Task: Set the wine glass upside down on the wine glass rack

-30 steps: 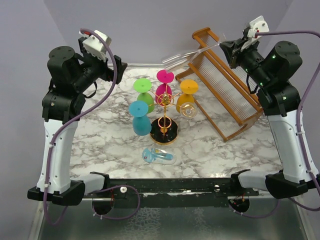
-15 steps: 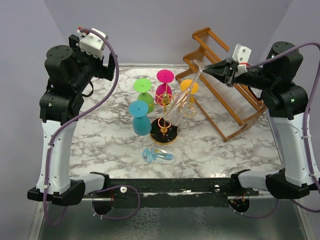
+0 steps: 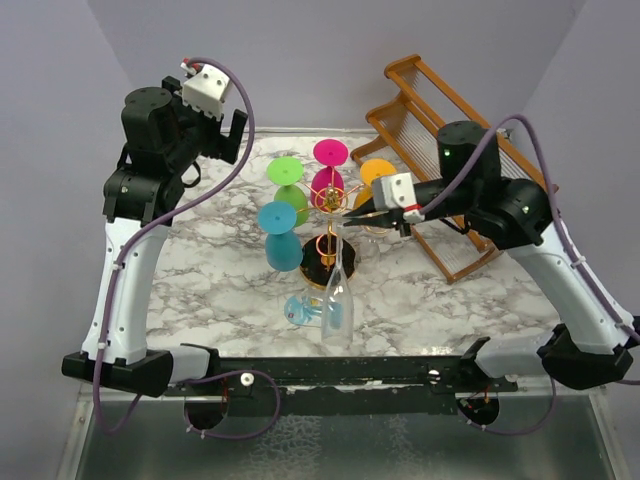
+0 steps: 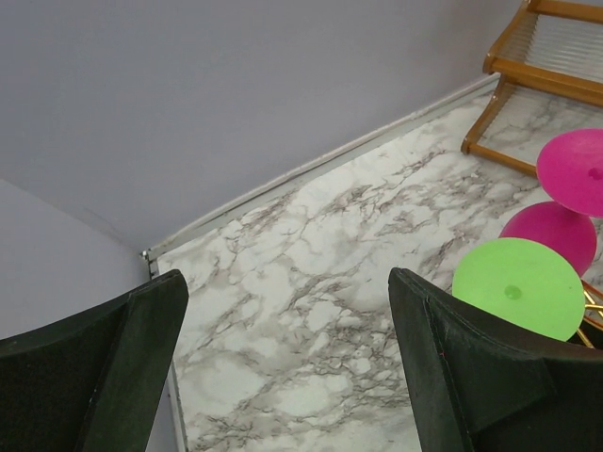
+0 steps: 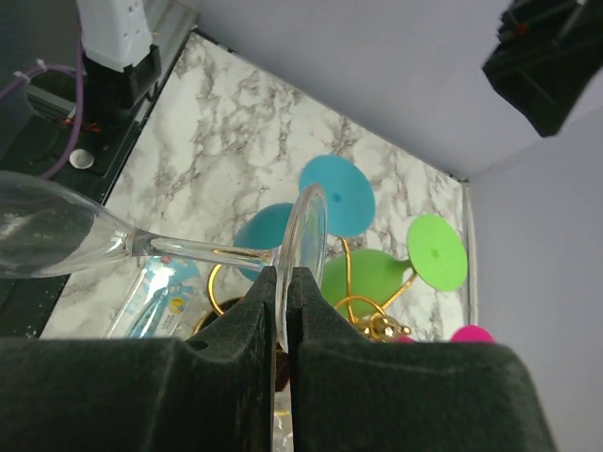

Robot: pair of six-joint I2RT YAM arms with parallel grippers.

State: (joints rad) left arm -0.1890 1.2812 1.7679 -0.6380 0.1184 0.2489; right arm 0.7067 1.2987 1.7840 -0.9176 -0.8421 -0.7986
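Marble table [image 3: 450,300]: over its far left corner the left gripper [image 4: 287,320] hangs spread wide and empty. The right gripper [image 5: 283,282], the nearer one, pinches the wine glass [image 5: 66,231] by its foot. The wine glass rack [image 3: 322,265] stands mid-table. The glass hangs just beside it, bowl lowest, stem running toward the near edge.

Clear glossy wine glass [image 3: 337,308], shiny gold-wire wine glass rack [image 3: 320,268]. Smooth marble-look table [image 3: 200,280], brown wooden slatted rack [image 3: 415,68].

Right hand [image 5: 285,275] clamped on wine glass [image 5: 57,234] foot; stem runs left to bowl; wine glass rack [image 5: 358,303] behind.
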